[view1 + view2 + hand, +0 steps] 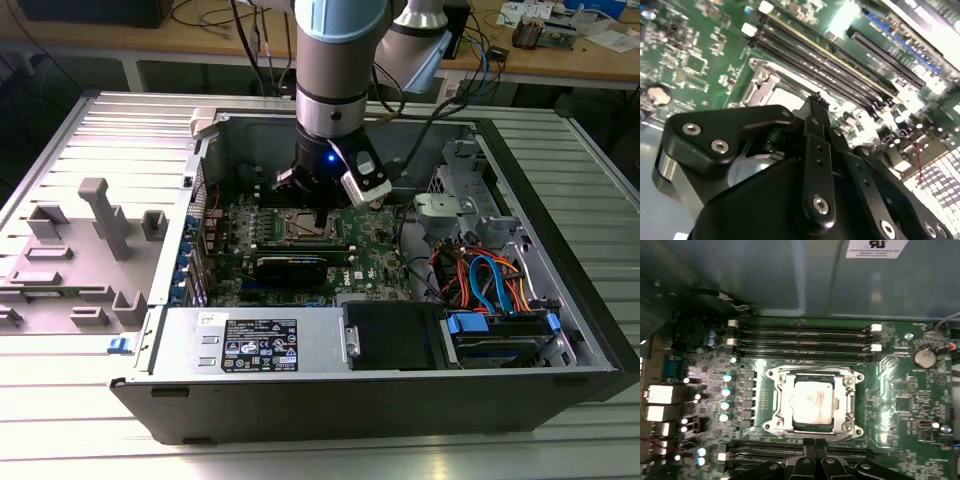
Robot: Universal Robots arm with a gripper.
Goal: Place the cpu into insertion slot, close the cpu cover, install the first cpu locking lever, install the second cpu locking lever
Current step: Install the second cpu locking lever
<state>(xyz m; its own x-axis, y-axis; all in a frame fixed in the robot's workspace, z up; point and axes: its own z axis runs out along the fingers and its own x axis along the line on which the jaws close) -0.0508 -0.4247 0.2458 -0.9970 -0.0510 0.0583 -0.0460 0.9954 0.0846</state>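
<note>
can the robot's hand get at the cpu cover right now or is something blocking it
Probably yes. The hand sits at the edge of the cpu cover, which lies flat around the cpu in the first wrist view, with nothing lying over it; the memory slots sit beside it.

Exterior view. Ribbed pale metal surface [90,130] spans the frame, with bright glare at lower left and along the bottom edge. Grey moulded holder [85,255] lies at mid left. Across the top of the frame, a wooden workbench [560,62] carries tangled cables [480,45] and small loose parts at upper right. Dark space beneath the bench.
</note>
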